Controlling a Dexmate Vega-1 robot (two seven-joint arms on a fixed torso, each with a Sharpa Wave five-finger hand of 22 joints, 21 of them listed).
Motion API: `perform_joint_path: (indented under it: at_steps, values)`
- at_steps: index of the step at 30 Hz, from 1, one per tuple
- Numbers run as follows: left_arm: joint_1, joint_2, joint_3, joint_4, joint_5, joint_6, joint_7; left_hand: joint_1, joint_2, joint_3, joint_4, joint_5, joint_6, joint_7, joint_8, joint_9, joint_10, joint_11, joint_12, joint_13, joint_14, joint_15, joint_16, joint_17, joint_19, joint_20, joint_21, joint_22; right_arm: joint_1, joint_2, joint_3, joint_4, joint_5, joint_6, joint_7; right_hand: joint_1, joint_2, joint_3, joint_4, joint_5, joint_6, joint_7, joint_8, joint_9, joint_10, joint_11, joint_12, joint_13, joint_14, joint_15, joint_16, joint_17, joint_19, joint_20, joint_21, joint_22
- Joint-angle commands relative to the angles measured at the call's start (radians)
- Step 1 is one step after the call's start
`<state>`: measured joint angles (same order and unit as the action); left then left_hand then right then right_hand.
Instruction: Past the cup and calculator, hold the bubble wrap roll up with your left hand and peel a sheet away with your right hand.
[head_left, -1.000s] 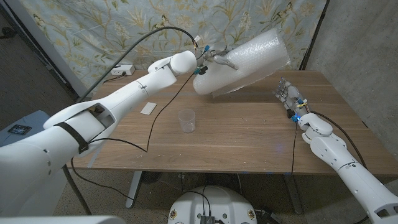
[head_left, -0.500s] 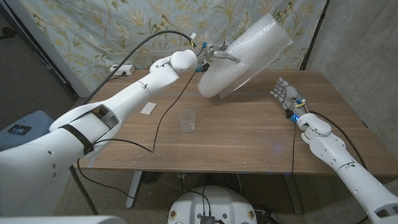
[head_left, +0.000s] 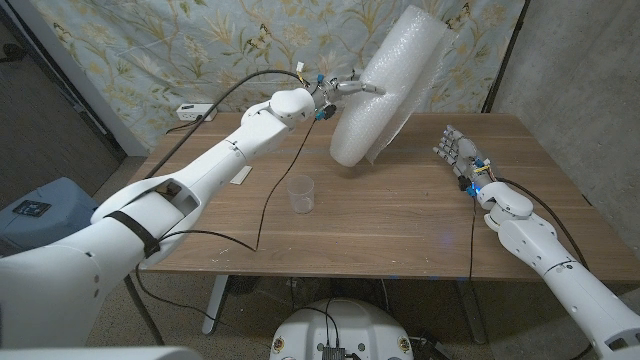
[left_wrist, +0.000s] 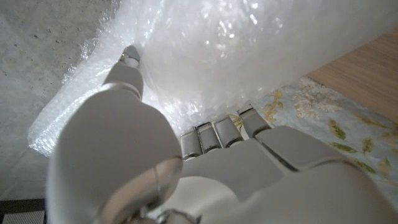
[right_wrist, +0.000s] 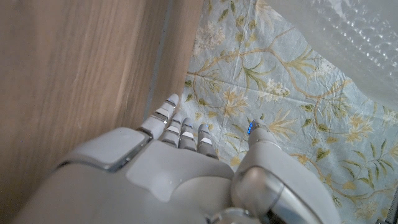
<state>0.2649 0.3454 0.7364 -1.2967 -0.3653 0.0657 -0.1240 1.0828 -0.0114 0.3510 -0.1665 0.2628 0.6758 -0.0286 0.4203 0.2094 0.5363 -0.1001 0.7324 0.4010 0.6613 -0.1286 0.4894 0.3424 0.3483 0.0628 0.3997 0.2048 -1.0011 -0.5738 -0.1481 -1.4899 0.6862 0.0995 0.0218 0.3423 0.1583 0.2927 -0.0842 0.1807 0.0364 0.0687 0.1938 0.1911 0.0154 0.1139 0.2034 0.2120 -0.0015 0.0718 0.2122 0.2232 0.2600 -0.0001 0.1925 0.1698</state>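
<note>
left hand (head_left: 340, 88) grips bubble wrap roll (head_left: 385, 85), tilted steeply, lifted above table's (head_left: 400, 215) far edge | right hand (head_left: 458, 155) empty, fingers apart, near right edge | cup (head_left: 301, 194) mid-table

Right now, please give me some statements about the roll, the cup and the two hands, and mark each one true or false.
1. The left hand holds the bubble wrap roll tilted above the table. True.
2. The right hand pinches a sheet of the wrap. False: it holds nothing, its fingers straight, apart from the roll.
3. The clear cup stands upright on the table. True.
4. The cup lies under the right hand. False: it stands near the table's middle, nearer the camera than the roll.
5. The roll lies flat on the table. False: it is lifted and steeply tilted.
</note>
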Motion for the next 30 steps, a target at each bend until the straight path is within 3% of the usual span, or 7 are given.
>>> perform_joint_path:
  at_steps: [1, 10, 16, 30]
  values:
    - [0.055, -0.046, -0.058, 0.041, -0.145, 0.0, -0.004, 0.089, 0.091, 0.005, 0.006, 0.009, 0.073, 0.017, 0.092, 0.1, 0.046, -0.035, 0.001, 0.133, 0.014, 0.002, 0.006, 0.004, -0.001, 0.005, 0.004, 0.001, -0.007, -0.007, -0.001, -0.012, -0.003, -0.007, 0.004, -0.006, 0.0, 0.003, -0.002, -0.003, 0.009, 0.007, 0.006, 0.001, -0.002, 0.002, 0.005, 0.001, -0.003, 0.001, 0.006, 0.003, 0.0, 0.0, 0.003, 0.003]
    - [0.055, -0.099, -0.096, 0.11, -0.257, 0.003, -0.063, 0.087, 0.091, 0.004, 0.007, 0.014, 0.07, 0.017, 0.092, 0.101, 0.044, -0.035, -0.002, 0.137, 0.016, 0.001, 0.006, 0.002, -0.001, 0.005, 0.006, 0.001, -0.006, -0.006, -0.003, -0.013, -0.005, -0.002, 0.01, -0.006, -0.001, 0.004, -0.002, -0.003, 0.012, 0.007, 0.007, 0.001, -0.002, 0.002, 0.005, 0.001, -0.003, 0.001, 0.006, 0.003, -0.001, 0.0, 0.003, 0.003]
    - [0.059, -0.131, -0.124, 0.165, -0.345, 0.031, -0.106, 0.085, 0.093, 0.004, 0.009, 0.018, 0.066, 0.019, 0.091, 0.101, 0.042, -0.03, -0.005, 0.14, 0.01, 0.005, 0.002, 0.001, -0.005, 0.006, 0.005, 0.001, -0.01, -0.017, 0.0, -0.022, -0.009, -0.006, 0.009, -0.007, -0.001, 0.005, -0.004, -0.003, 0.028, 0.033, 0.012, 0.001, 0.001, 0.007, 0.006, 0.001, -0.003, 0.002, 0.006, 0.003, 0.0, 0.0, 0.003, 0.003]
    - [0.051, -0.2, -0.172, 0.307, -0.507, 0.095, -0.191, 0.089, 0.096, 0.005, 0.007, 0.026, 0.062, 0.02, 0.093, 0.106, 0.04, -0.029, -0.011, 0.147, 0.006, 0.005, 0.001, 0.002, -0.009, 0.004, 0.006, 0.001, -0.028, -0.045, 0.016, -0.05, -0.02, -0.018, 0.006, -0.002, -0.003, 0.009, -0.01, -0.002, 0.051, 0.045, 0.018, 0.0, 0.013, 0.015, 0.01, 0.0, -0.003, 0.008, 0.005, 0.001, -0.002, 0.001, 0.003, 0.003]
